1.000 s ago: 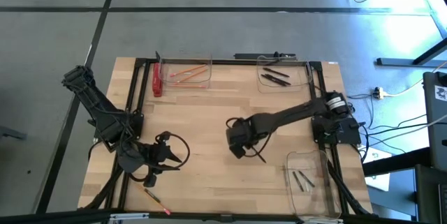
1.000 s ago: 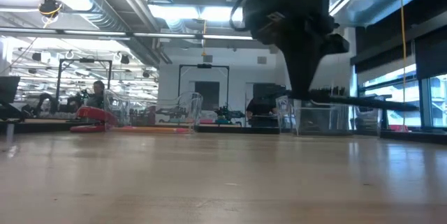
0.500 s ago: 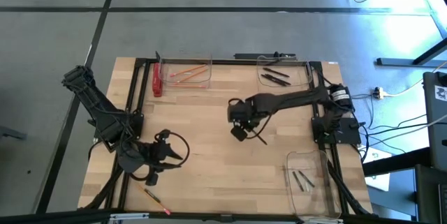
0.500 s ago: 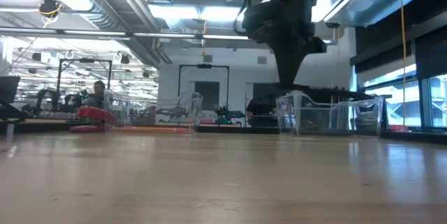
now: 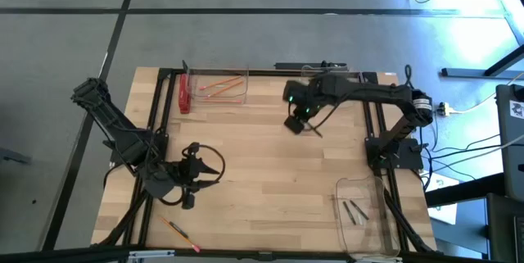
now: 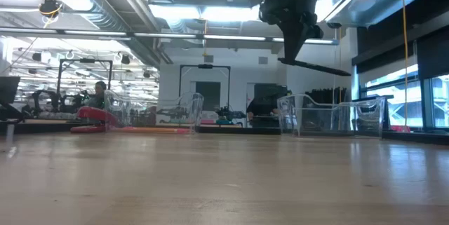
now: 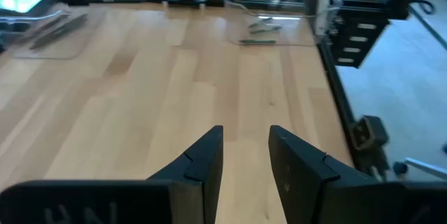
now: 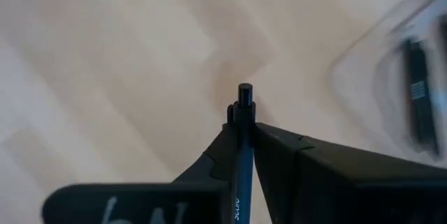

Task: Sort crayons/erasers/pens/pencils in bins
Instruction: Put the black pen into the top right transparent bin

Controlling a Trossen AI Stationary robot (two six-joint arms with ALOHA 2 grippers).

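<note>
Black pen (image 8: 242, 147) clamped in right gripper (image 5: 295, 121), above table (image 5: 246, 148).

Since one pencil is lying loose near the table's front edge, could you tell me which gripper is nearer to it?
Left. The left gripper hovers just beyond the loose pencil; the right gripper, holding a pen, is far across the table.

The tabletop (image 5: 246, 156) is pale wood in narrow joined strips, smooth with a soft satin sheen, framed by matt black metal rails (image 5: 155, 115). The bins (image 5: 219, 85) are clear, glossy plastic that catches the light at the rims. The pen (image 8: 242, 147) in the right claw (image 8: 241, 137) is smooth black plastic with a slight shine. Both claws, the left claw (image 7: 244, 158) too, look like matt dark plastic with flat faces. The floor (image 5: 246, 17) is dull grey concrete.
</note>
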